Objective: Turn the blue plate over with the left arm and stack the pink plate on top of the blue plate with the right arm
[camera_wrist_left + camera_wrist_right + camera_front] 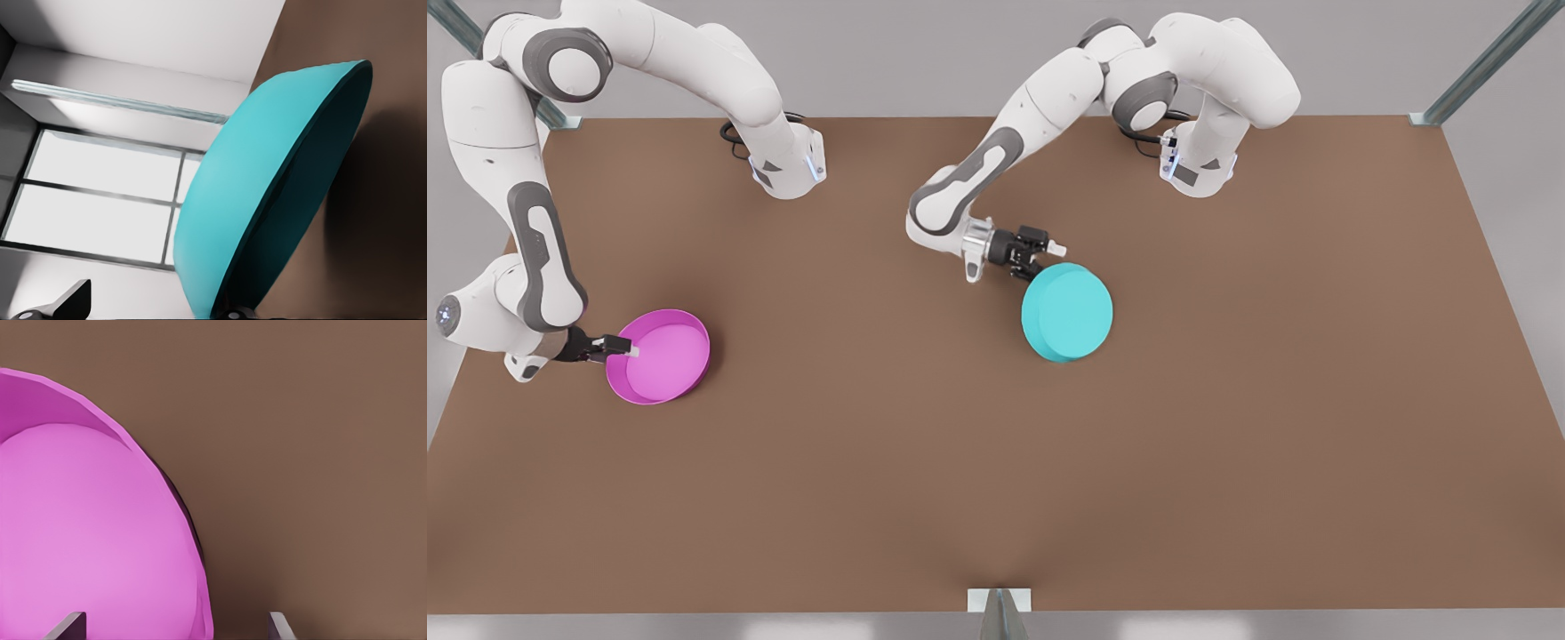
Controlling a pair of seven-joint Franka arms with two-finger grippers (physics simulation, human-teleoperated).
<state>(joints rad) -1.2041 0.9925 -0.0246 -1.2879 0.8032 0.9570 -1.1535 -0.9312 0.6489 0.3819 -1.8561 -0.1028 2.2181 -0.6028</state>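
Relative to the round turquoise blue plate (1067, 311), which lies near the middle of the brown counter (1227, 462) with its flat base up: the round magenta pink plate (660, 356) sits rim-up well apart toward the front view's left, with the right tool (624, 348) at its rim, fingers spread either side of the wall and not yet closed. The left tool (1042, 258) is open at the blue plate's far rim, so the flip looks almost done; next, withdrawal. Open counter surrounds both plates, edges distant.
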